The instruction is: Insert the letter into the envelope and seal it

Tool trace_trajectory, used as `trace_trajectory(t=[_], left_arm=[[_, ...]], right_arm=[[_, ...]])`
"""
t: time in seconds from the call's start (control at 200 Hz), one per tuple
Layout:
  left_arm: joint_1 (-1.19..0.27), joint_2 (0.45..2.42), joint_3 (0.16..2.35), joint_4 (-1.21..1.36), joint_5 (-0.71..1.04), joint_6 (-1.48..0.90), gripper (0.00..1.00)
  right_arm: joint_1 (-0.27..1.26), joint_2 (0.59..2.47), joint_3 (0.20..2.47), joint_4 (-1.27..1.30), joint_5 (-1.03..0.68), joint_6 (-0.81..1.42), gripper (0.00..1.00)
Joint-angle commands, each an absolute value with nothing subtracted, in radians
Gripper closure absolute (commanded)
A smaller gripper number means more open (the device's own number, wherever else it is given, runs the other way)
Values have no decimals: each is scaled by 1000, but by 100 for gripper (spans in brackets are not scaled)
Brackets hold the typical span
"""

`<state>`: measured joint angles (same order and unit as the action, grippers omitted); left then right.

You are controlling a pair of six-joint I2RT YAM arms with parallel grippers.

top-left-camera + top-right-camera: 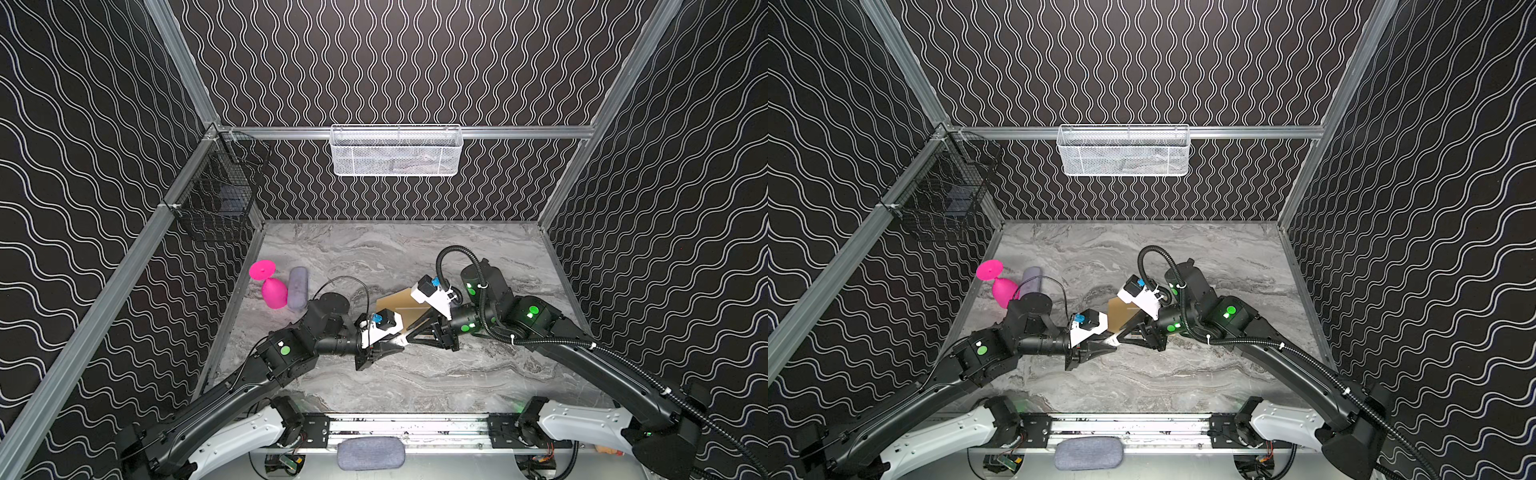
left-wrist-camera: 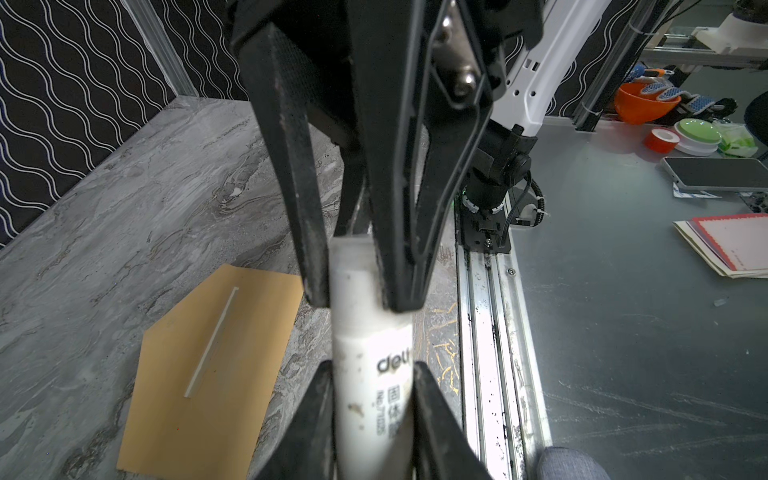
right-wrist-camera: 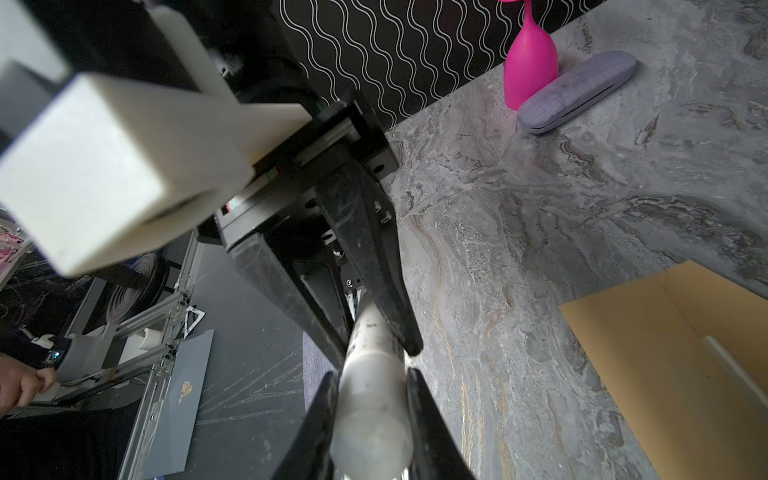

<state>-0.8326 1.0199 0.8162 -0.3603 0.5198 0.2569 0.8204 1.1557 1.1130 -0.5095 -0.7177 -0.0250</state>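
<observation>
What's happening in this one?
Both arms are handling a white glue stick between them. The left gripper clamps its labelled body and the right gripper grips the other end, apparently the cap. The brown envelope lies flat on the marble table with its flap open. The letter is inside, its white edge showing at the mouth. The envelope is not yet sealed.

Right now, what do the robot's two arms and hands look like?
Both arms are black with white shells near the base and green joint dots. The left arm has a thin black cable; the right arm carries a ribbed black hose with white ties. White camera mounts with blue plugs top both wrists. The left hand and right hand have black tapering fingers.
</observation>
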Motion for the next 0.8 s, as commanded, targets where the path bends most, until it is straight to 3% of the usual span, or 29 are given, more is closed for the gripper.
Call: trace_trajectory(t=[0.0, 0.546, 0.686, 0.796], left_arm=[[-833, 1025, 815, -337, 497, 248, 100], [-833, 1004, 773, -360, 383, 203, 100], [-833, 993, 770, -348, 342, 162, 100], [-833, 972, 754, -306, 262, 70, 100]], right_arm=[[824, 1145, 1121, -506, -749, -17, 84], [766, 1140, 1218, -579, -675, -5, 90], [708, 1148, 1240, -657, -499, 46, 90], [566, 1147, 1180, -715, -318, 139, 88]])
